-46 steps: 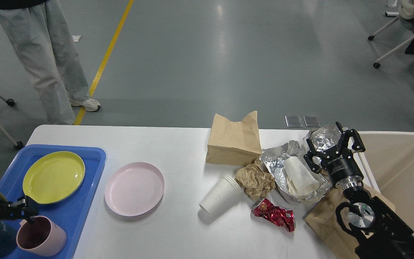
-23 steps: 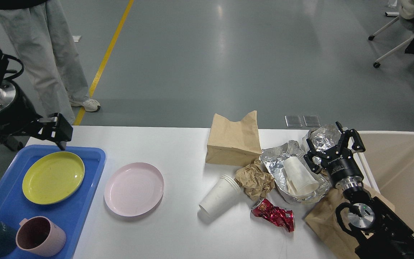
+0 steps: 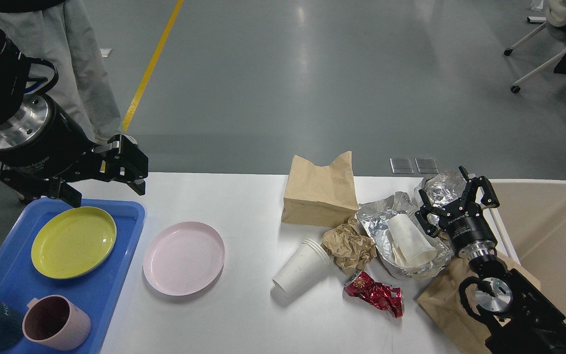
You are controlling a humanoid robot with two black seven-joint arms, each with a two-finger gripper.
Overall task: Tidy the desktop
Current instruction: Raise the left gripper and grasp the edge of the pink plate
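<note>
The left gripper (image 3: pixel 108 184), fingers spread and empty, has swung rightward above the blue tray's (image 3: pixel 116 275) far edge. The right gripper (image 3: pixel 455 199) stays open over the crumpled foil (image 3: pixel 442 184). On the white tabletop (image 3: pixel 243 206), the pink plate (image 3: pixel 183 258) is unmoved.

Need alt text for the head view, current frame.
A white rectangular desktop holds a pink round plate mid-left, beside a blue plastic tray of dishes; crumpled paper, foil and cups lie at right. The open left gripper hovers over the tray's far edge; the open right gripper hangs above the foil.
</note>
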